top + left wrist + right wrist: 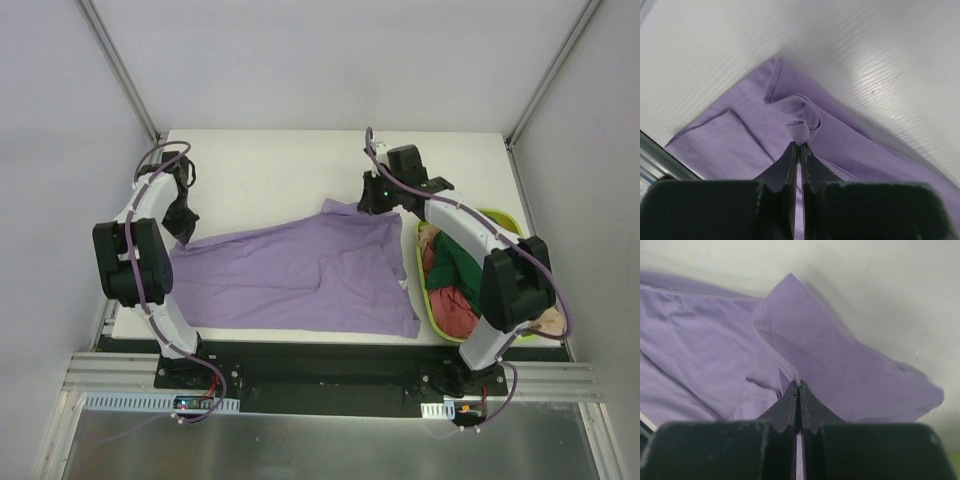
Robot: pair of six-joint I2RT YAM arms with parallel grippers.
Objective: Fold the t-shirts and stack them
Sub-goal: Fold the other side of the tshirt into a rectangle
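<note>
A lavender t-shirt (300, 275) lies spread and rumpled across the white table (270, 170). My left gripper (185, 235) is at the shirt's far left corner. In the left wrist view it (800, 144) is shut on a small raised fold of the lavender t-shirt (740, 135). My right gripper (368, 203) is at the far right corner. In the right wrist view it (799, 384) is shut on the cloth's edge, and a flap of the lavender t-shirt (830, 360) rises beyond the tips. A dark green t-shirt (462, 262) and a red-pink one (455, 305) lie bunched in a basket.
The lime-green basket (497, 215) stands at the table's right edge, partly under my right arm. White walls close in the table at the back and both sides. Bare table top shows behind the lavender shirt.
</note>
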